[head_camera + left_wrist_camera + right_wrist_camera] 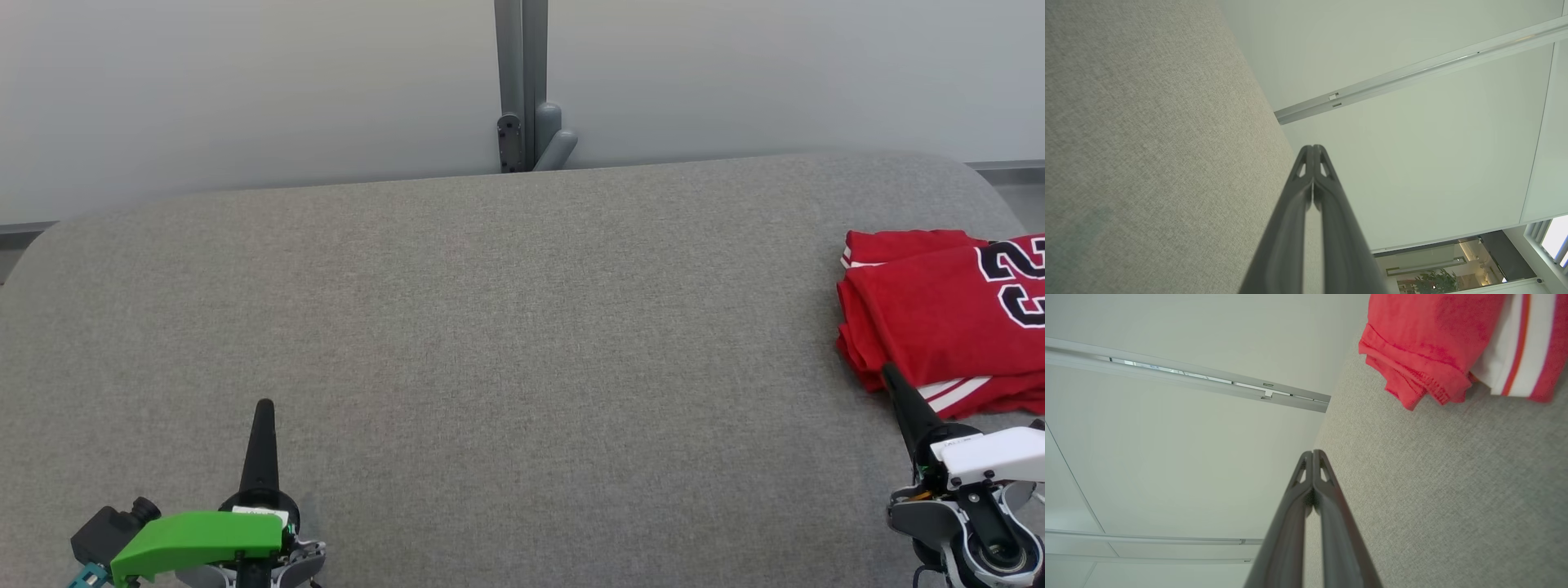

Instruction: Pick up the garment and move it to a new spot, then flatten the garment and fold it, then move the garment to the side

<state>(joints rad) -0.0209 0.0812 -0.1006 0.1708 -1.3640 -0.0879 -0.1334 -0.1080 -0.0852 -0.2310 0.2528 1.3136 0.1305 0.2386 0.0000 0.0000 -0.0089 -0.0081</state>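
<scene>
The garment (pixel 939 314) is a red jersey with white stripes and black numerals, folded into a compact stack at the right edge of the grey fabric surface (pixel 506 343). Its folded corner (pixel 1412 371) appears at the top of the right wrist view. My right gripper (pixel 890 376) is shut with nothing in it, its tip right at the garment's near left corner. Far from the garment, my left gripper (pixel 264 406) is shut and empty at the lower left. In both wrist views the fingers (pixel 1312 149) (pixel 1312 453) press together.
A pale partition wall with a grey metal post (pixel 522 82) stands behind the cushioned surface. The surface's rounded back edge runs across the head view. A metal rail (pixel 1412 73) crosses the wall in the left wrist view.
</scene>
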